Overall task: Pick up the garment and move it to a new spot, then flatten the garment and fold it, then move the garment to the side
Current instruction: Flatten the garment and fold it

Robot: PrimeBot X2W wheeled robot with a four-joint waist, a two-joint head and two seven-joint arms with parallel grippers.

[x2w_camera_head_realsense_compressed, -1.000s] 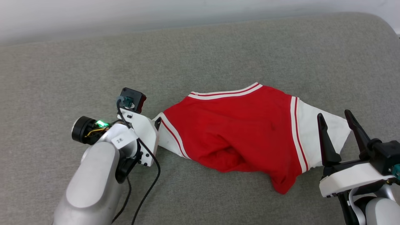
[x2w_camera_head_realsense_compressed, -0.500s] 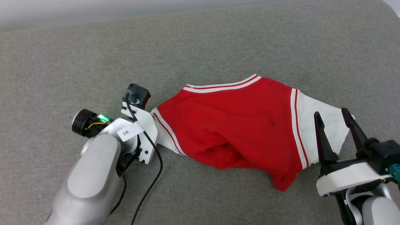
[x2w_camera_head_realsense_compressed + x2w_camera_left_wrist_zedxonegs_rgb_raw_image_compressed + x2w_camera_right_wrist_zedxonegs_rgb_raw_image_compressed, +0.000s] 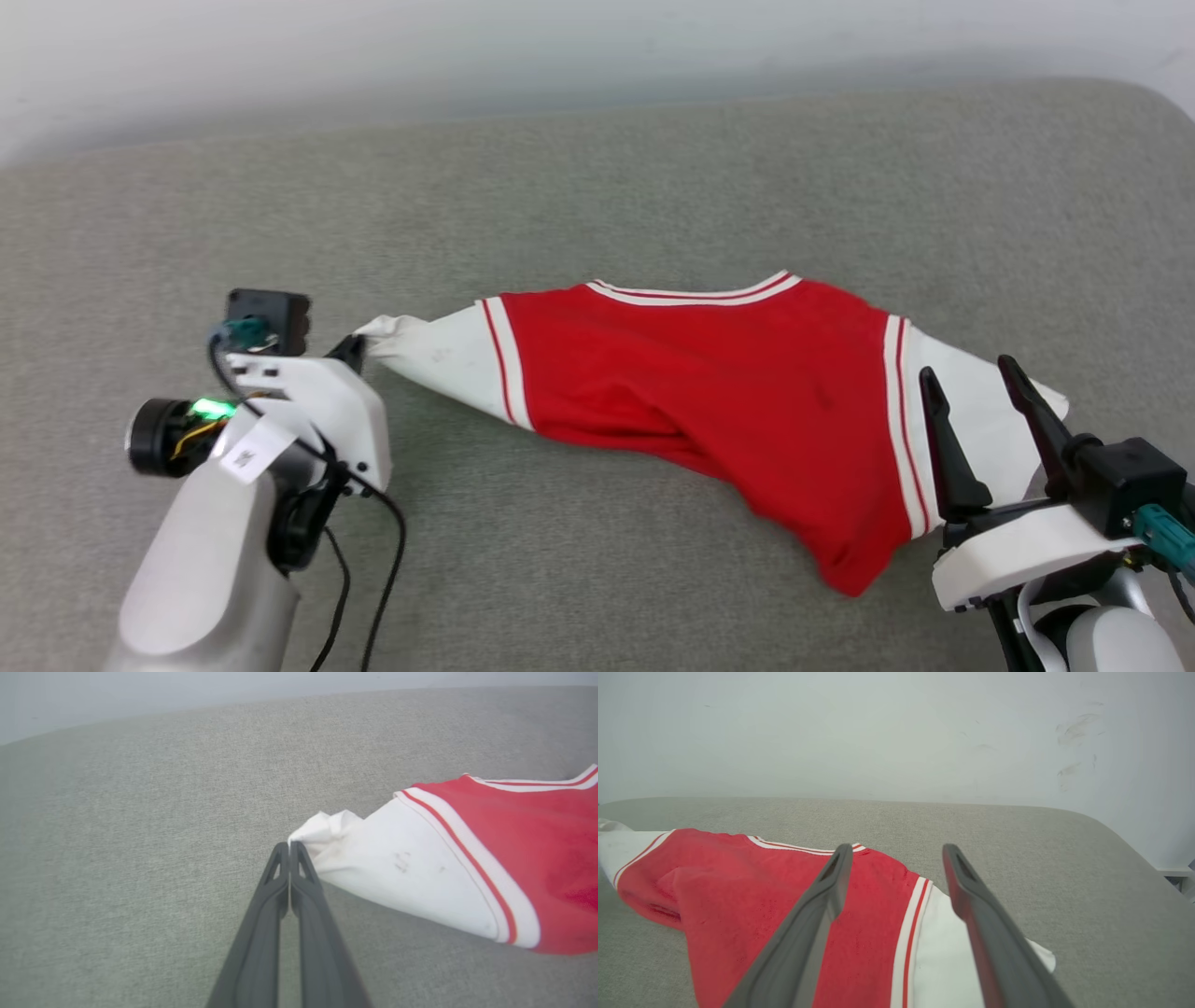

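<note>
Since the earlier frame the left tool point(image 3: 353, 347) has drawn away to the robot's left, pulling the white sleeve out long from the red body of the garment point(image 3: 709, 373). In the left wrist view its fingers point(image 3: 280, 877) are pressed together on the sleeve's bunched tip. The garment lies stretched across the grey padded surface point(image 3: 653, 187). The right tool point(image 3: 966, 369) hangs over the other white sleeve with its fingers spread apart.
</note>
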